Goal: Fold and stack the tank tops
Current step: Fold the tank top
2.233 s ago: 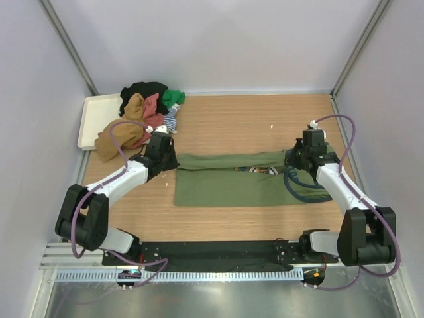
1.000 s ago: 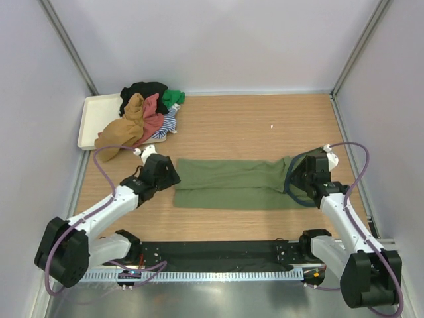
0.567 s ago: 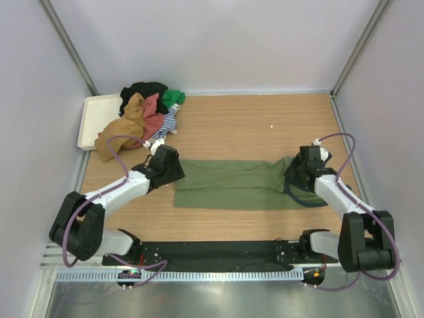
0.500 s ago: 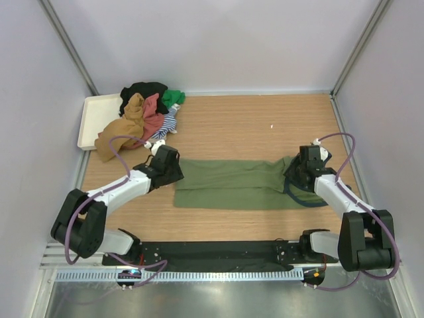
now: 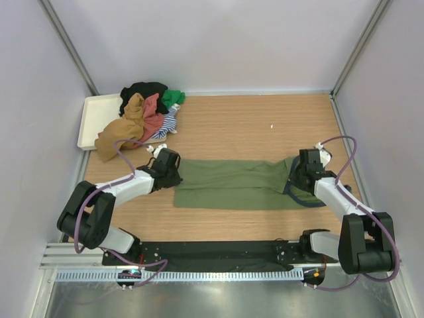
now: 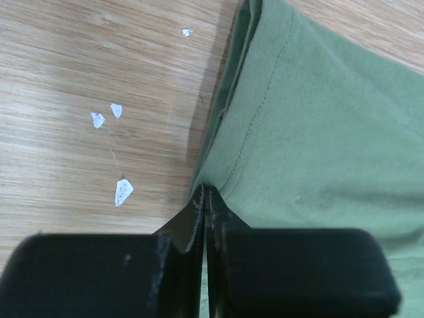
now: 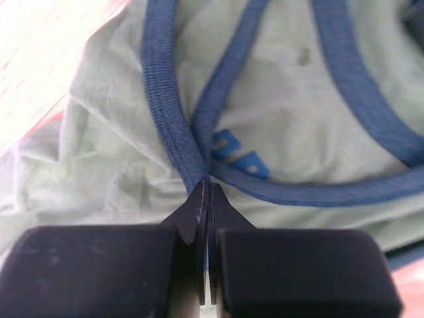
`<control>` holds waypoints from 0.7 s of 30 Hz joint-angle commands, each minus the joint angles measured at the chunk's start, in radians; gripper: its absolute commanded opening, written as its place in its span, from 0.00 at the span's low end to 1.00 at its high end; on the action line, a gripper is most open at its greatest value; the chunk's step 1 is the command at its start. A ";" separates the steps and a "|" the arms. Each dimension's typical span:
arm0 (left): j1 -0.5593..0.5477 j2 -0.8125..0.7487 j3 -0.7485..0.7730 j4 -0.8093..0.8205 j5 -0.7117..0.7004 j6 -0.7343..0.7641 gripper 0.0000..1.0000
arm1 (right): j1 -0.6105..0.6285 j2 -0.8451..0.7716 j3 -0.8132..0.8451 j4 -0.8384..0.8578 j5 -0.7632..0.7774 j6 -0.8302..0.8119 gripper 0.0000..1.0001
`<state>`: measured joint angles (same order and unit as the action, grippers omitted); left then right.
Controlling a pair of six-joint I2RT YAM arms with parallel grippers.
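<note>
The olive green tank top [image 5: 232, 183] lies folded lengthwise across the middle of the table, with its navy-trimmed straps [image 5: 306, 197] at the right end. My left gripper [image 5: 176, 174] is at its left end, shut on the hem edge of the green cloth [image 6: 311, 132]. My right gripper [image 5: 293, 174] is at the right end, shut on a navy trim band [image 7: 165, 99] of the green top [image 7: 106, 172]. A blue bit of print [image 7: 240, 154] shows beside the trim. The other tank tops [image 5: 142, 112], mustard, red, black, green and striped, lie in a heap at the far left.
A cream tray [image 5: 91, 122] lies at the far left, partly under the heap. Grey walls close in the table on three sides. Small white flecks lie on the wood [image 6: 122, 191], and one lies farther back [image 5: 271, 126].
Since 2.2 s ago the green top has been folded in half lengthwise and its print is covered. Both grippers moved a little toward the near edge and lower, still at the top's ends.
</note>
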<state>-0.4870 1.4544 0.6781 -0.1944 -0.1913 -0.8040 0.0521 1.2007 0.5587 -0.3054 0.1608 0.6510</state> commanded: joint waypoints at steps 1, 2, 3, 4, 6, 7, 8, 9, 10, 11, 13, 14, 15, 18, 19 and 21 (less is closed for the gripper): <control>0.016 -0.011 -0.015 0.029 -0.010 0.006 0.00 | -0.003 -0.064 -0.011 -0.023 0.098 0.036 0.01; 0.021 -0.015 -0.018 0.029 -0.010 0.006 0.00 | -0.005 -0.082 -0.011 -0.038 0.130 0.048 0.01; 0.025 -0.017 -0.029 0.027 -0.010 0.006 0.00 | -0.005 -0.092 -0.020 -0.041 0.140 0.056 0.01; 0.031 -0.022 -0.034 0.027 -0.010 0.008 0.00 | -0.008 -0.101 -0.023 -0.044 0.146 0.061 0.01; 0.034 -0.025 -0.048 0.032 -0.010 0.008 0.00 | -0.009 -0.115 -0.035 -0.043 0.151 0.065 0.01; 0.034 -0.026 -0.052 0.033 -0.008 0.008 0.00 | -0.009 -0.119 -0.040 -0.037 0.140 0.056 0.01; 0.034 -0.029 -0.057 0.035 -0.007 0.011 0.00 | -0.009 -0.119 -0.040 -0.026 0.129 0.053 0.01; 0.036 -0.031 -0.058 0.036 -0.010 0.012 0.00 | -0.009 -0.119 -0.037 -0.027 0.132 0.052 0.01; 0.036 -0.038 -0.060 0.033 -0.014 0.014 0.00 | -0.009 -0.119 -0.031 -0.035 0.138 0.055 0.01; 0.036 -0.040 -0.060 0.029 -0.019 0.014 0.00 | -0.009 -0.121 -0.026 -0.049 0.144 0.055 0.01; 0.036 -0.054 -0.057 0.021 -0.020 0.017 0.09 | -0.011 -0.128 -0.016 -0.058 0.148 0.046 0.06; 0.034 -0.060 -0.054 0.016 -0.022 0.019 0.14 | -0.009 -0.128 -0.016 -0.060 0.141 0.039 0.27; 0.036 -0.066 -0.052 0.009 -0.025 0.019 0.23 | -0.009 -0.131 -0.013 -0.061 0.144 0.038 0.42; 0.037 -0.088 -0.037 -0.006 -0.028 0.022 0.35 | -0.021 -0.144 0.000 -0.052 0.164 0.019 0.55; 0.039 -0.088 -0.029 -0.014 -0.028 0.025 0.36 | -0.027 -0.142 0.013 -0.060 0.169 0.013 0.53; 0.050 -0.094 -0.005 -0.036 -0.025 0.034 0.36 | -0.040 -0.132 0.061 -0.067 0.164 -0.004 0.49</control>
<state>-0.4522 1.3926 0.6357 -0.1978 -0.1913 -0.7948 0.0319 1.0821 0.5350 -0.3786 0.2825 0.6777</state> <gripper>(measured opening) 0.361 0.505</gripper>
